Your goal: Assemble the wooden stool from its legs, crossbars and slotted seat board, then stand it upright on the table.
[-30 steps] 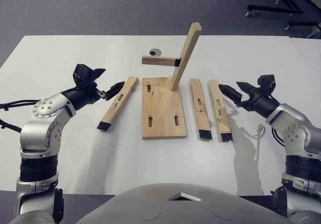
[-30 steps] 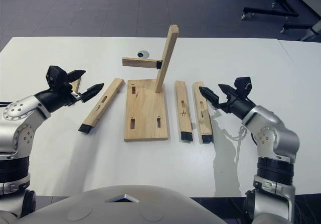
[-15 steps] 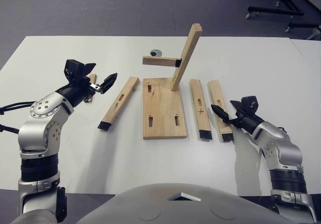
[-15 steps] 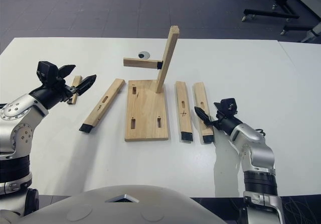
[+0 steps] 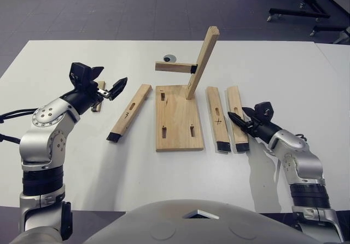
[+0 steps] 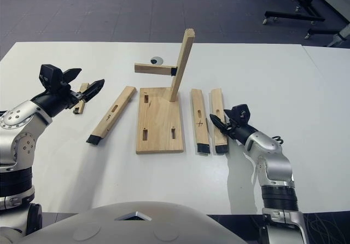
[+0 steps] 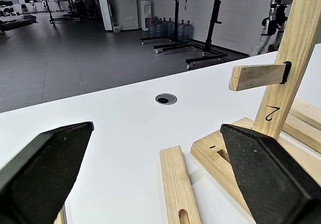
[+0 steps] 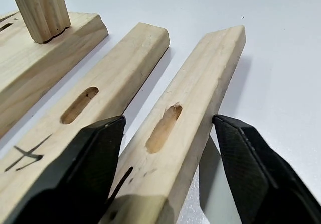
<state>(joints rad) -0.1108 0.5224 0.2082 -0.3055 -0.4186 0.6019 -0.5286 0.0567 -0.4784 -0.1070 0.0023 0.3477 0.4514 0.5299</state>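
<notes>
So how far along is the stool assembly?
Done: one upright leg stands in a slot of the seat board, a crossbar fitted to it. In hand: the open right pincer straddles the rightmost leg, not yet gripping. To do: that leg, two other flat legs, the short crossbar by the open left pincer, then standing everything upright.

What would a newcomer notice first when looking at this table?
A single leg stands up from the seat board in the middle of the table, with a short crossbar sticking out of it toward the robot's left. Right of the board, the right tool is open around the outer leg of two lying flat.
</notes>
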